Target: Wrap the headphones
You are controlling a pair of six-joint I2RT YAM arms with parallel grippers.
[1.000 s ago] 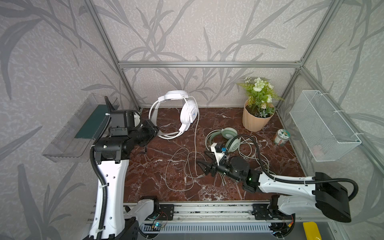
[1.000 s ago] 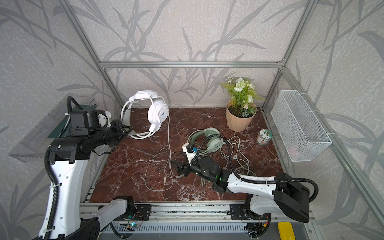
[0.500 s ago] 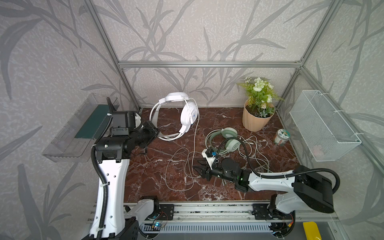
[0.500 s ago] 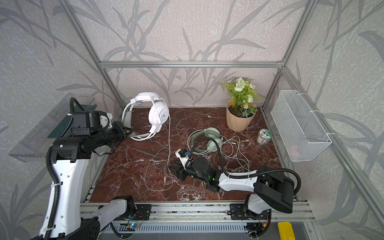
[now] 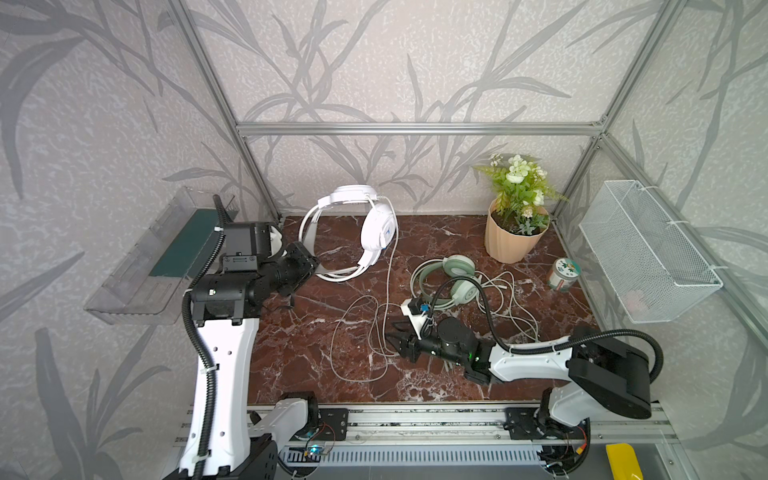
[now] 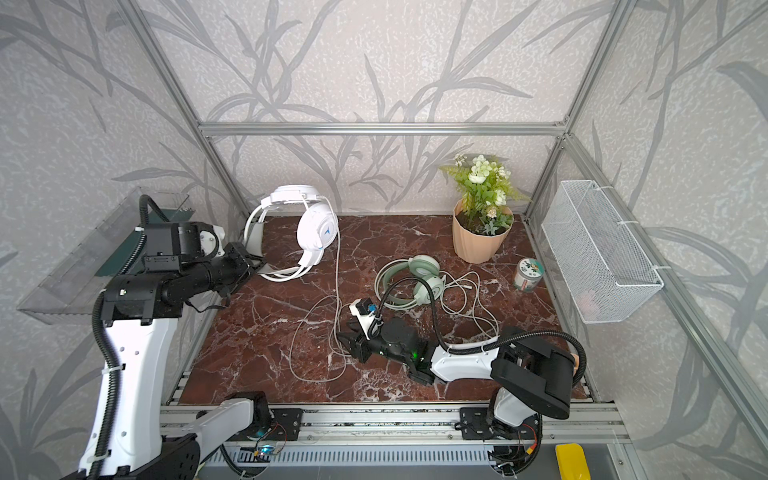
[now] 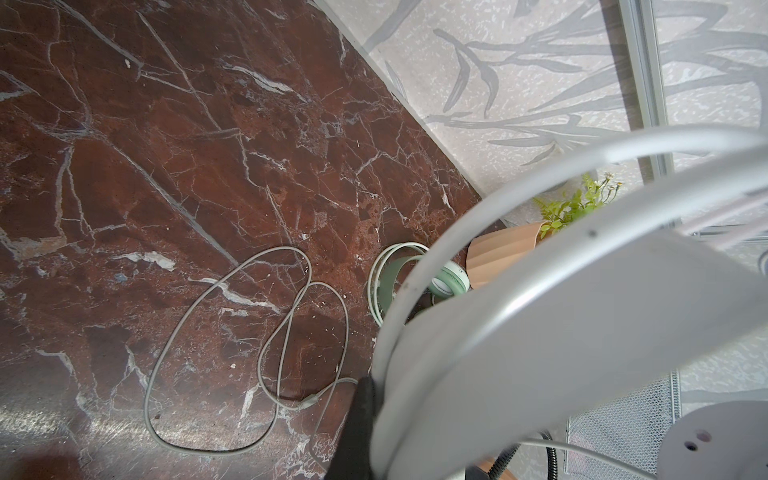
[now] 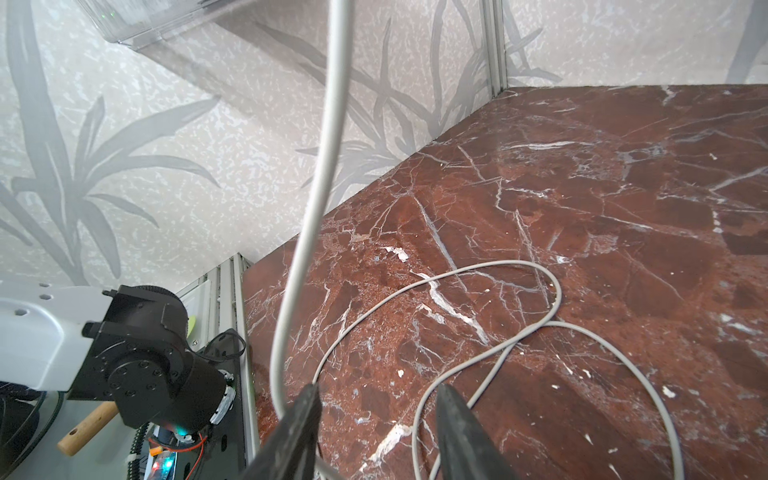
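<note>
White headphones (image 5: pixel 376 230) stand lifted at 11 o'clock of the worktop (image 5: pixel 291 365), near the back wall. The left gripper (image 5: pixel 312 268) holds them, its jaws shut on the lower run of the double headband. We judge this grip is meant to keep the set lifted, so the band is free to take turns of cable and the cable falls away under its own weight. Whether the lowest curve of the band touches the worktop we cannot tell. The crown of the headband points down and left toward about 8 o'clock, and the right-hand of the two ear cups we can see faces roughly 4 o'clock. The long axis runs from crown to cups, aslant from lower left to upper right.

Its cable (image 5: pixel 389 286) leaves the upper cup, passes over the right-hand one and drops almost straight toward 6 o'clock. It then spreads in loose loops on the worktop at about 7 o'clock from centre. The loops are longer along the 12-to-6 line than across it.

The right gripper (image 8: pixel 378 390) lies low and nearly level over those loops, pointing toward 9 o'clock. Its jaws stand partly apart and pinch nothing. In the right wrist view the rising strand passes just beside one of them. We take this as a reach for slack to feed upward.

Mint headphones (image 5: pixel 455 278) lie flat at about 2 o'clock from centre, band bulging toward 9 o'clock and cups toward 3. The second cable (image 5: pixel 524 309) lies tangled at their 4 o'clock. They look untouched.
</note>
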